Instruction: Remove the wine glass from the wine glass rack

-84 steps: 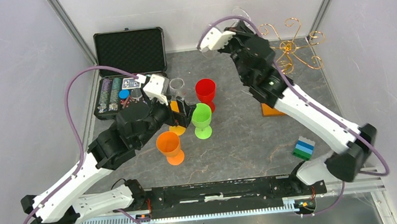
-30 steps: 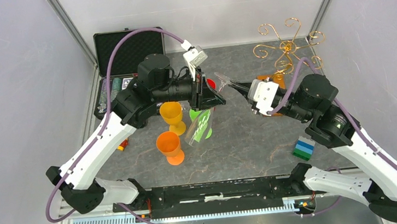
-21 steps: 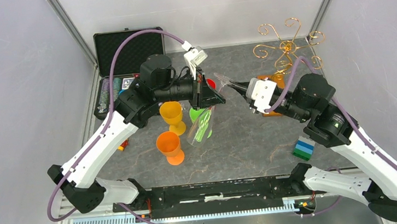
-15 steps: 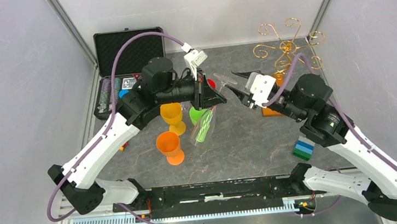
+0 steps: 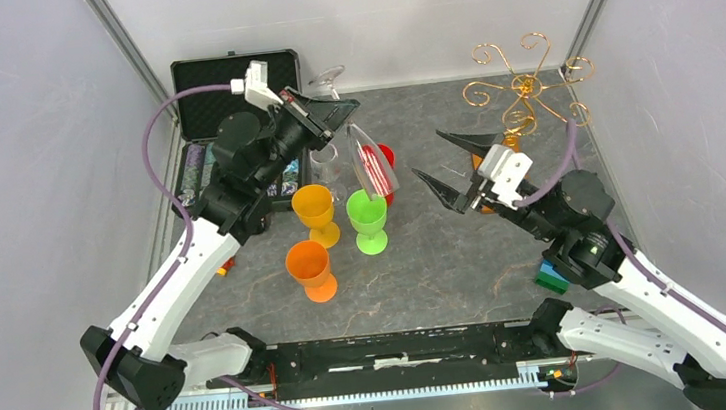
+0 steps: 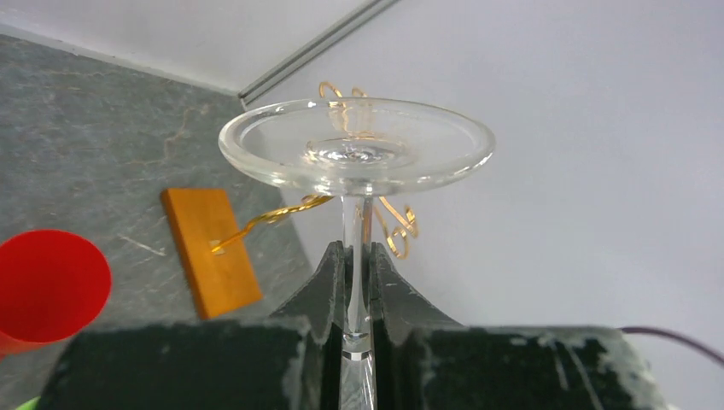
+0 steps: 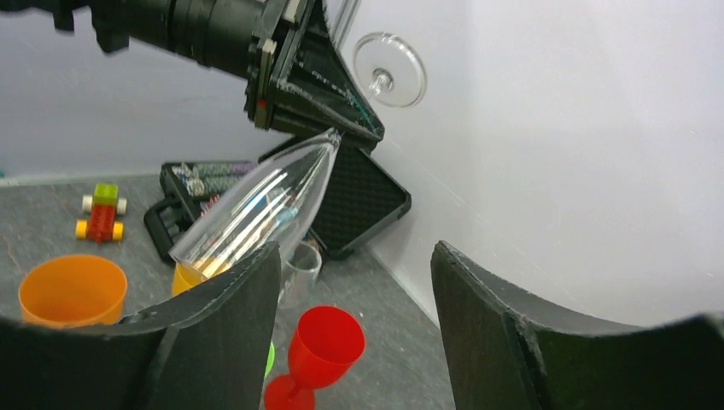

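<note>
Right fingers (image 7: 226, 342) released, now apart, apparently clear; left fingers (image 6: 324, 286) clamped on wine glass (image 6: 354, 149) stem.

We can read no text, label, brand or number in any view. The small printed pieces in the tray of the open black case (image 5: 206, 74), just to the left of the left gripper (image 5: 335, 108) in the top view, are too small and blurred for us to make out any lettering.
</note>
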